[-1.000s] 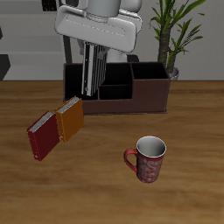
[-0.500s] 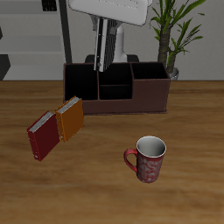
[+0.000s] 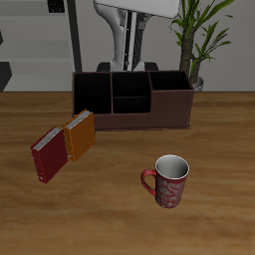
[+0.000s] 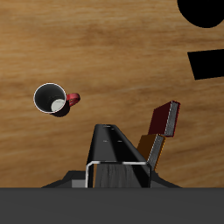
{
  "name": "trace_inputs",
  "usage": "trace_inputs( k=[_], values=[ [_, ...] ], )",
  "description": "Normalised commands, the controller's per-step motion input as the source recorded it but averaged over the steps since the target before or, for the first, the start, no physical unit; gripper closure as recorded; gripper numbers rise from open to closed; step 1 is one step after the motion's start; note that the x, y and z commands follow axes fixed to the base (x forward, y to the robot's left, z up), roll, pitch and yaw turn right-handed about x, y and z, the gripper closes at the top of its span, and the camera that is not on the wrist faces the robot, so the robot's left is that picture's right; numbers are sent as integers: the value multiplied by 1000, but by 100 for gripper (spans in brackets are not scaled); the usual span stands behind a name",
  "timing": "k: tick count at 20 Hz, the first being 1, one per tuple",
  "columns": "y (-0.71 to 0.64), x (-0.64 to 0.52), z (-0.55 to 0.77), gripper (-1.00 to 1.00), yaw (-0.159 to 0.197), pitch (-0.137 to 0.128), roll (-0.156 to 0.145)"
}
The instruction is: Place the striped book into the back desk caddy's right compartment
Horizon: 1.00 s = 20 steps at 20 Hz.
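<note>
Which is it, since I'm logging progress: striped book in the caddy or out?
Out. The striped book hangs upright in the gripper, above the back desk caddy, clear of its compartments.

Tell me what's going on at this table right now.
The robot's gripper is clamped on the striped book and holds it upright, high above the long brown caddy at the back of the table. The book is not yet in any compartment. A dark red book and an orange book lie side by side nearer the table's front edge. A red mug stands apart from them, untouched.
</note>
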Motion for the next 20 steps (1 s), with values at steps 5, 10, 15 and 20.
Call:
trace_inputs(
  k=[5,10,15,20],
  values=[
    [418,-278,55,100,50,-12,6],
    [196,-139,75,100,21,10,-45],
    [116,-201,102,100,15,0,-23],
    [172,-347,198,100,17,-40,10]
  ],
)
